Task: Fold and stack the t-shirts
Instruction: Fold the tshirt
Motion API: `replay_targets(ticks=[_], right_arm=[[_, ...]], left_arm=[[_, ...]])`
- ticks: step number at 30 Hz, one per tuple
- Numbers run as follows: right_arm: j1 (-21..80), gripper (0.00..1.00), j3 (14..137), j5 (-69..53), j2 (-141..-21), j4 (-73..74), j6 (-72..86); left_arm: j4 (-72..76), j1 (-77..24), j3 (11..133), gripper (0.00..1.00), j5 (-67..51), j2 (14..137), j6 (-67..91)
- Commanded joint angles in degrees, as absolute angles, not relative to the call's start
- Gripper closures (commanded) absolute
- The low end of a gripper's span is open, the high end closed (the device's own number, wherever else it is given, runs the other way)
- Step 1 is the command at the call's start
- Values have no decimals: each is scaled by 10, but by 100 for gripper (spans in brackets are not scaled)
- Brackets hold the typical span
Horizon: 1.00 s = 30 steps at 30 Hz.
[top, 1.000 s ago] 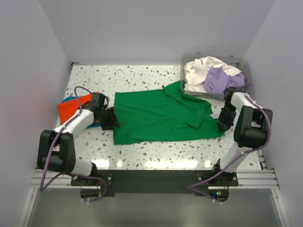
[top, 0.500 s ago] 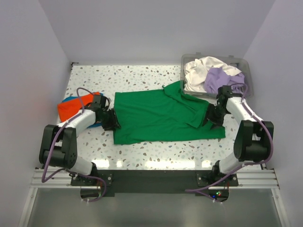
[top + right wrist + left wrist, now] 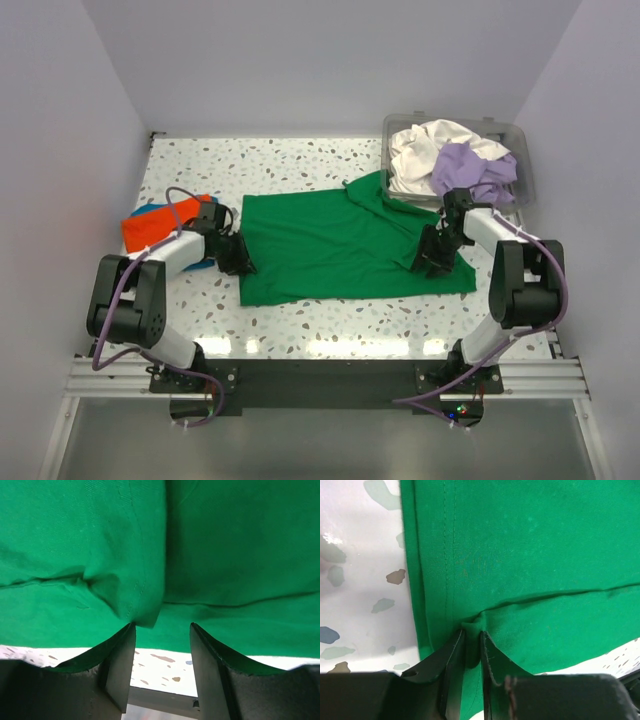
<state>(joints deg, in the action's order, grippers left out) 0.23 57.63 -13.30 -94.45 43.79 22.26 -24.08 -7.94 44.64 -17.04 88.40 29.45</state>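
A bright green t-shirt (image 3: 340, 245) lies spread flat on the speckled table. My left gripper (image 3: 240, 256) is shut on a pinch of its left hem (image 3: 470, 630). My right gripper (image 3: 432, 254) is open over the shirt's right side, its jaws straddling a folded sleeve edge (image 3: 145, 615) without clamping it. An orange t-shirt (image 3: 150, 228) lies folded on a blue one (image 3: 146, 210) at the left. White (image 3: 425, 150) and lavender (image 3: 462, 168) t-shirts are bunched in the bin.
A clear plastic bin (image 3: 522, 150) stands at the back right, touching the green shirt's far corner. White walls close in the table on three sides. The metal rail (image 3: 320, 375) runs along the near edge.
My right gripper has moved left from the table's right side onto the green shirt's right part. My left gripper has stayed at the left hem.
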Motion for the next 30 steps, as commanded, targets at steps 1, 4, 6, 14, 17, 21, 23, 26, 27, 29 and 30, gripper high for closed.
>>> replay_targets(ticks=[1, 4, 6, 14, 17, 21, 23, 26, 27, 29, 30], right_arm=[[17, 50, 592, -155, -957, 417, 229], [21, 54, 594, -161, -963, 411, 230], [25, 60, 595, -161, -963, 409, 234], [30, 91, 606, -160, -969, 412, 234], [34, 100, 618, -161, -971, 418, 234], [39, 100, 641, -161, -969, 428, 237], [40, 100, 655, -163, -971, 432, 238], [42, 100, 666, -168, -984, 430, 238], [45, 100, 668, -173, -990, 429, 239], [48, 100, 677, -177, -1002, 424, 243], [50, 100, 679, -179, -1005, 423, 243]], left_arm=[[-213, -81, 438, 78, -184, 889, 300], [-209, -81, 438, 85, -184, 892, 300], [-208, -81, 438, 89, -185, 895, 300], [-187, -81, 433, 100, -199, 868, 293], [-183, -81, 427, 100, -189, 835, 294], [-185, -81, 417, 100, -165, 786, 293], [-185, -81, 410, 100, -161, 769, 291], [-188, -81, 403, 100, -159, 774, 287], [-189, -81, 402, 100, -157, 777, 286], [-191, -81, 403, 100, -156, 785, 286], [-192, -81, 404, 100, -153, 785, 286]])
